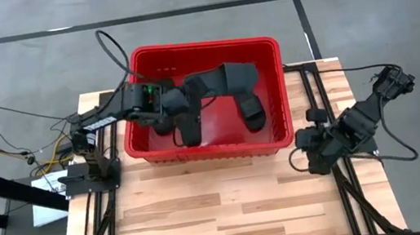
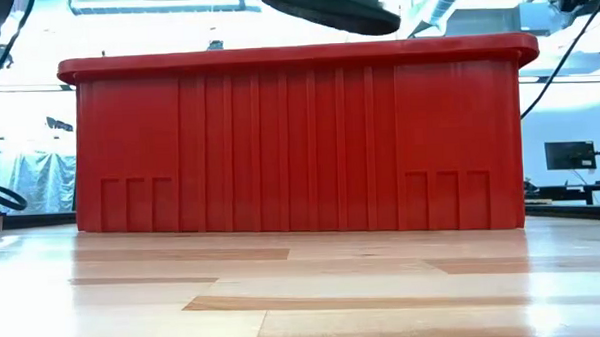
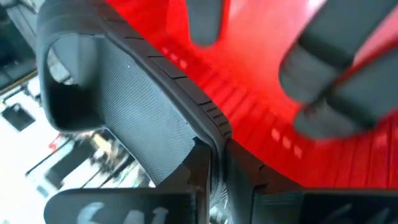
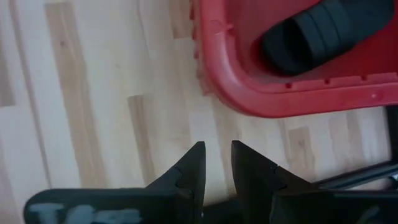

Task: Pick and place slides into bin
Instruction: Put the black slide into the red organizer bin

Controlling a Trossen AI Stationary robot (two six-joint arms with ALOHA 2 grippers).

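The red bin (image 1: 265, 44) stands at the far middle of the table; the low view shows its near wall (image 2: 299, 139). My left gripper (image 1: 168, 99) reaches into it from the left and is shut on a black slide (image 1: 217, 79), which shows above the rim in the low view (image 2: 329, 7). Three more slides lie on the bin's floor, two (image 1: 188, 125) below the gripper and one (image 1: 251, 105) toward the right. My right gripper (image 4: 216, 158) is part open and empty over the table by the bin's near right corner (image 4: 236, 93). My left gripper pinches the slide's sole by its edge (image 3: 214, 127) between the two fingers, at the end away from the strap (image 3: 62, 87). The fingers slant down from the table's left. The slide reaches out toward the right over the bin, lifted clear of the bin's floor.
Bare wooden tabletop (image 1: 231, 205) lies near the bin. Black frame rails run along the left (image 1: 96, 216) and right (image 1: 352, 188) sides. Cables (image 1: 42, 149) trail off the table's left side.
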